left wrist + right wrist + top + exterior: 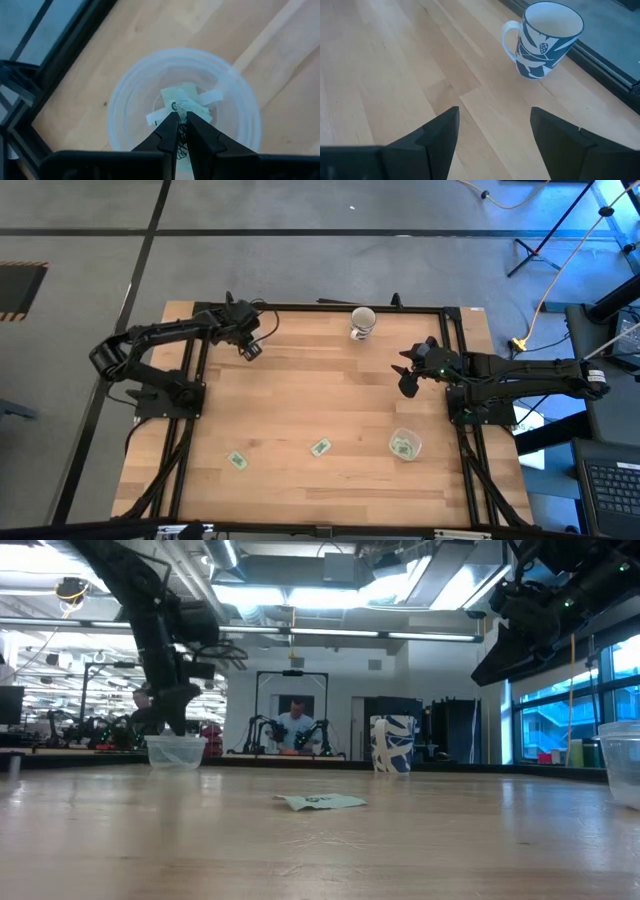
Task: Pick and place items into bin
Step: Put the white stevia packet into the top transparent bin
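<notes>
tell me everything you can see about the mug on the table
The mug is white with a dark blue leaf pattern and looks ceramic. It stands upright near the table's far edge, its white handle out to one side, and looks empty. Nothing touches it except the wooden tabletop. The open right tool points toward it from a distance.

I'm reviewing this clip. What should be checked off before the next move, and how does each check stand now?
1. Is the left gripper above the clear bin: ok.
2. Has it let go of its packet: not yet; its jaws still hold it just above the binned packets.
3. Is the right gripper open and empty: ok.
4. Are all packets binned: not ok; one loose packet and another remain.
5. Is the mug clear of the right gripper: ok.
</notes>
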